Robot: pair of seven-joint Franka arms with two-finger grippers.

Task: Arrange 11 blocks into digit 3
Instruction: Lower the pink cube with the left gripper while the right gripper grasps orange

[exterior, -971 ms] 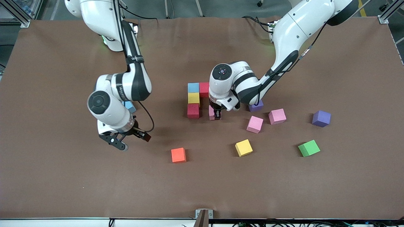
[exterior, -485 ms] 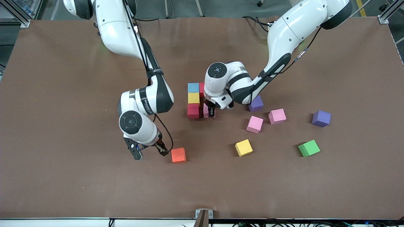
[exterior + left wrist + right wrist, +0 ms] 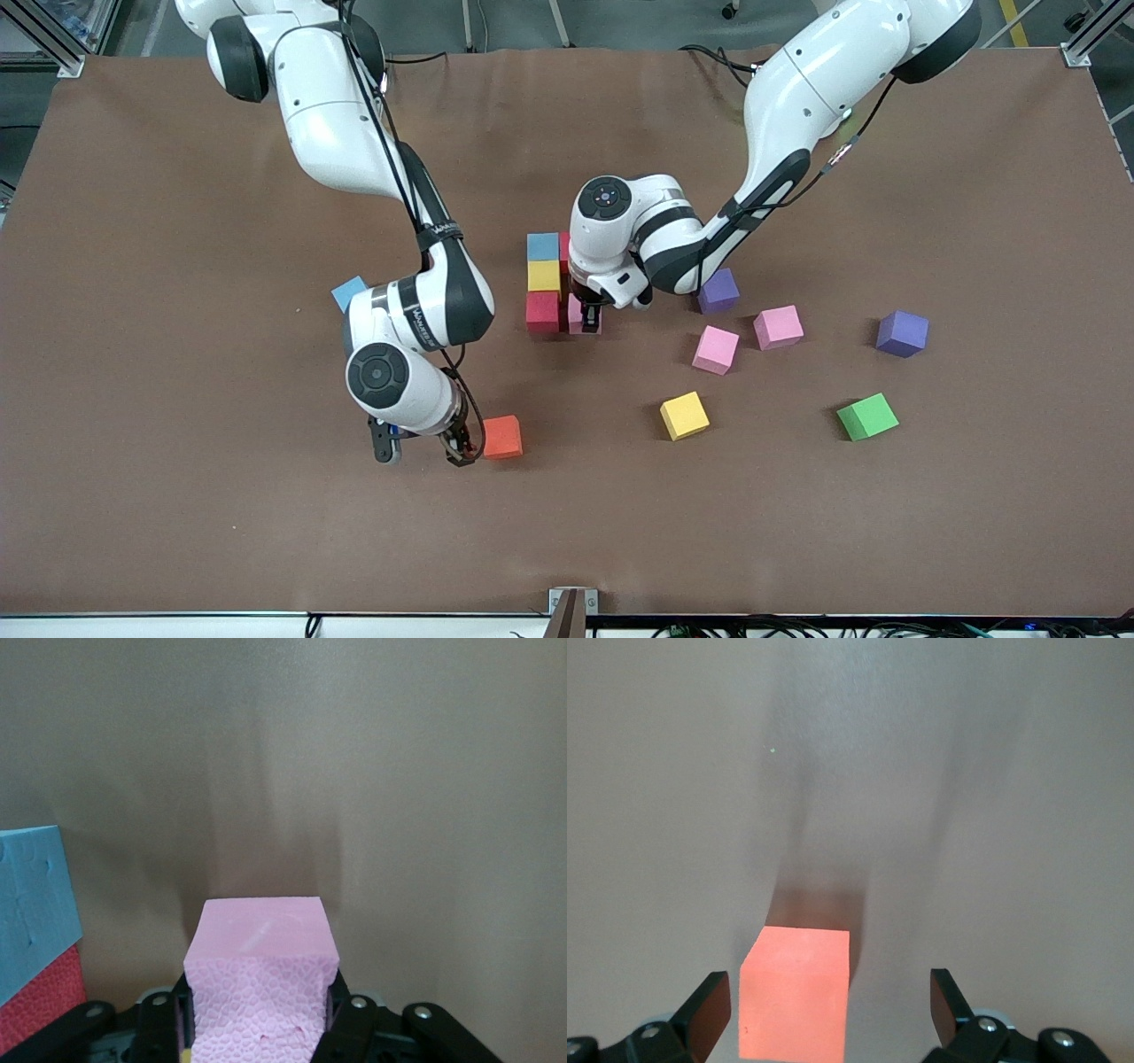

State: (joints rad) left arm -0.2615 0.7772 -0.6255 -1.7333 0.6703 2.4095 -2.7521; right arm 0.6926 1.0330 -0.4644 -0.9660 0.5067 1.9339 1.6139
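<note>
The desk (image 3: 133, 496) is covered with a matte brown sheet, faintly creased. On it lie small foam cubes with a pebbled, open-cell surface where cut, seen clearly on the pink block (image 3: 261, 988) that the left pincer (image 3: 588, 317) has clamped between its black fingers (image 3: 345, 1028). That block sits just below the centre of the front view, just right of the dark red block (image 3: 542, 312) at the foot of a short column: a light blue block (image 3: 542, 246) on top in the frame, a yellow block (image 3: 544, 276) under it, then the dark red one. A second red block (image 3: 565, 251) peeks out beside the blue one, mostly hidden by the left arm's white wrist.

The right pincer (image 3: 423, 446) hangs low in the lower-left-centre of the front view, fingers spread wide apart, with the orange block (image 3: 502, 437) just beside one fingertip; in the right wrist view the orange block (image 3: 796, 992) sits between the fingers (image 3: 707, 1005), nearer to one.

Loose in the frame's right half: a purple block (image 3: 718, 290), two pink blocks (image 3: 716, 349) (image 3: 779, 327), another purple block (image 3: 902, 333), a yellow block (image 3: 684, 416) and a green cube (image 3: 867, 416). A light blue block (image 3: 347, 291) shows at left-centre by the right arm's elbow. Small grey lettering runs along the right arm's black forearm band, too small to read.
</note>
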